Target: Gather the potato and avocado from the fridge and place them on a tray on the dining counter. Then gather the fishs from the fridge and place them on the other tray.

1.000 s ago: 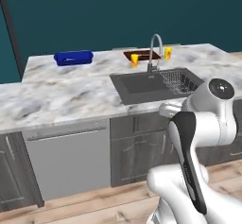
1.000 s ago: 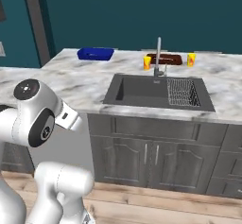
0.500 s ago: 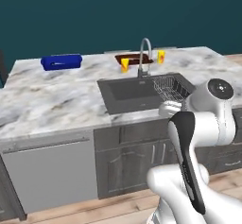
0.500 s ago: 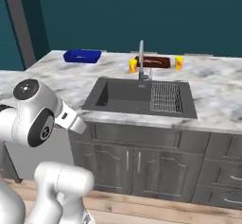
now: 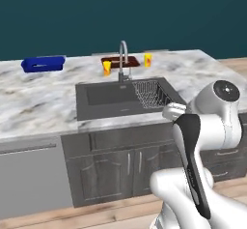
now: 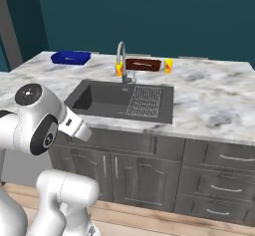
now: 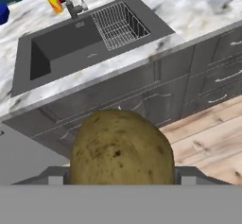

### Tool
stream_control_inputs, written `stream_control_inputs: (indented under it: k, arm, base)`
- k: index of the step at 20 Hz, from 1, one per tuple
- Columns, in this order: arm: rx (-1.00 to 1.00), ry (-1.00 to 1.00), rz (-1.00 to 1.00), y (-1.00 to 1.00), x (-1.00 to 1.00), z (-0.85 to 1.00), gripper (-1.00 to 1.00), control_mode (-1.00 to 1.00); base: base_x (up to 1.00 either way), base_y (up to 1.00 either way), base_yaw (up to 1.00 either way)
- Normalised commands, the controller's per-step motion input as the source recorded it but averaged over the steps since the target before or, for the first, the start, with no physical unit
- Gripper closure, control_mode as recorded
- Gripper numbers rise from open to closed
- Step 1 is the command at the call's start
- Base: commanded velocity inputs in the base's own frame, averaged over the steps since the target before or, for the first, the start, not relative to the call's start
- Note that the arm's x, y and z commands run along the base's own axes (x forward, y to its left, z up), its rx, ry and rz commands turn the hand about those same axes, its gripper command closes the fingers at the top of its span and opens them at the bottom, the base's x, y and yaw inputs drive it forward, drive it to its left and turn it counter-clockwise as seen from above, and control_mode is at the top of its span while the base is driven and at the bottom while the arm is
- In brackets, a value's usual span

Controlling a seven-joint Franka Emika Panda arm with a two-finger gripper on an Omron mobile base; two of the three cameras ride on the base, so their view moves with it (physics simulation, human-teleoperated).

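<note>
The gripper is clutching the potato in front of the dining counter, on the cabinet side of its sink; the blue tray is sitting beyond it.

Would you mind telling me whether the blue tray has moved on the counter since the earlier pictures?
No. The blue tray still sits at the counter's far edge, left of the faucet; the camera drove.
</note>
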Motion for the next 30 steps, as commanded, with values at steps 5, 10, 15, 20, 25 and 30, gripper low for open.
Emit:
stream_control_inputs:
  k: [5,10,15,20,25,30]
  arm:
    - [0.0,0.0,0.0,0.0,0.0,0.0,1.0,1.0]
    - [0.0,0.0,0.0,0.0,0.0,0.0,1.0,1.0]
    - [0.0,0.0,0.0,0.0,0.0,0.0,1.0,1.0]
    - [0.0,0.0,0.0,0.0,0.0,0.0,1.0,1.0]
    - [0.0,0.0,0.0,0.0,0.0,0.0,1.0,1.0]
    - [0.0,0.0,0.0,0.0,0.0,0.0,1.0,1.0]
  base:
    - [0.07,-0.81,0.14]
    - [0.07,-0.82,0.17]
    - [0.02,-0.86,0.19]
    - [0.04,-0.86,0.22]
    - [0.08,-0.77,0.24]
    - [0.07,-0.76,0.27]
